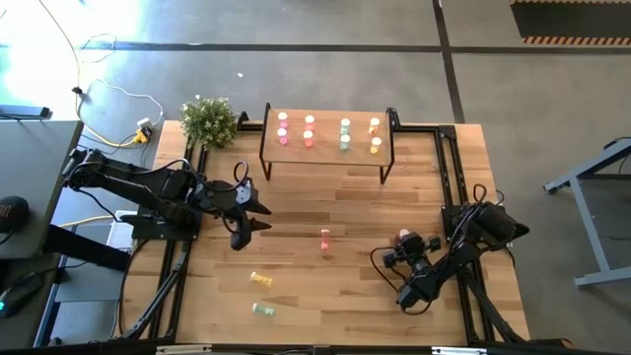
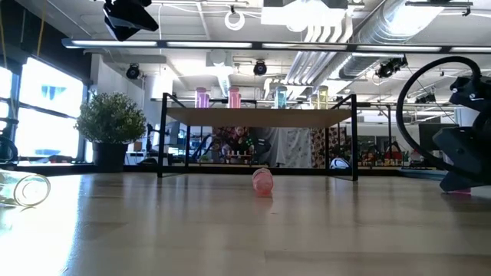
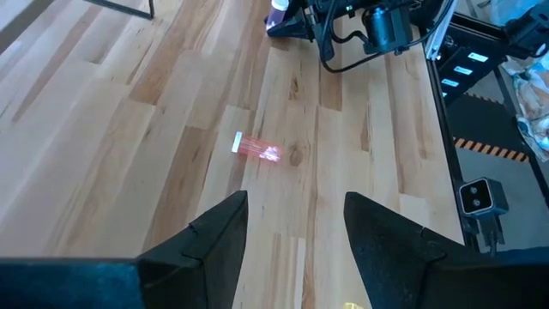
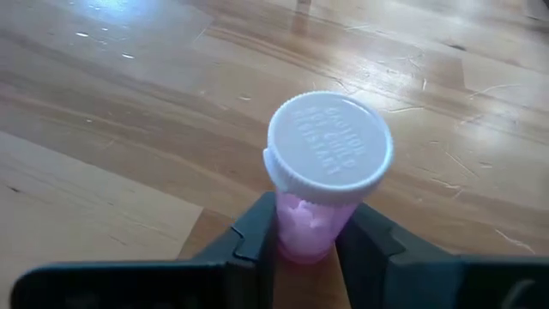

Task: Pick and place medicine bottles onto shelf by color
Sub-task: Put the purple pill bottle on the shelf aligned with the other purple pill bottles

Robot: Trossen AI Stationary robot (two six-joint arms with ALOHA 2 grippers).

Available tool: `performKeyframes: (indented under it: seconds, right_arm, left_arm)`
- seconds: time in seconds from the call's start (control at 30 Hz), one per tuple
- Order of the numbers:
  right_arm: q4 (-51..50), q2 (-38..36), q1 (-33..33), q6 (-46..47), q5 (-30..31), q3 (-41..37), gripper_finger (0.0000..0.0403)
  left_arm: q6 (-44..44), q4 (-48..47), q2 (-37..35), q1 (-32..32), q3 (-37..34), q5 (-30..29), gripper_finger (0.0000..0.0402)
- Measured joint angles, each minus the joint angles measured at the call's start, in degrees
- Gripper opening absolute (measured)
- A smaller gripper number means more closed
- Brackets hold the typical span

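1. your right gripper sits low on the right side of the surface, fingers pinched on a pink bottle, one on each side of the body, white cap facing the wrist camera.
2. in the high view that right gripper shows the pink bottle at its tip, near the surface's right edge.
3. your left gripper is up over the left-middle of the surface, fingers spread apart with nothing between them.
4. a red-orange bottle lies on its side mid-surface, between the two grippers, touching neither; it's also ahead of the left fingers in the left wrist view.
5. a yellow bottle and a pale green bottle lie on their sides near the front left of the surface, close to each other.
6. the shelf at the back carries upright bottles in four pairs: pink, red-orange, green, yellow from left to right.
7. a potted plant stands at the back left corner, beside the shelf.
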Motion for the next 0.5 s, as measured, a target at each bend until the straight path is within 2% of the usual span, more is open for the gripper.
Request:
performKeyframes:
  seconds: [0.3, 0.5]
  right_arm:
    - [1.01, -1.30, 0.01, 0.00, -0.25, 0.07, 0.0085]
    - [5.46, -7.63, 0.00, -1.76, 3.15, 0.11, 0.0082]
  left_arm:
    - [1.07, 0.00, 0.00, 0.00, 0.00, 0.00, 0.0186]
    - [0.92, 0.00, 0.00, 0.00, 0.00, 0.00, 0.0186]
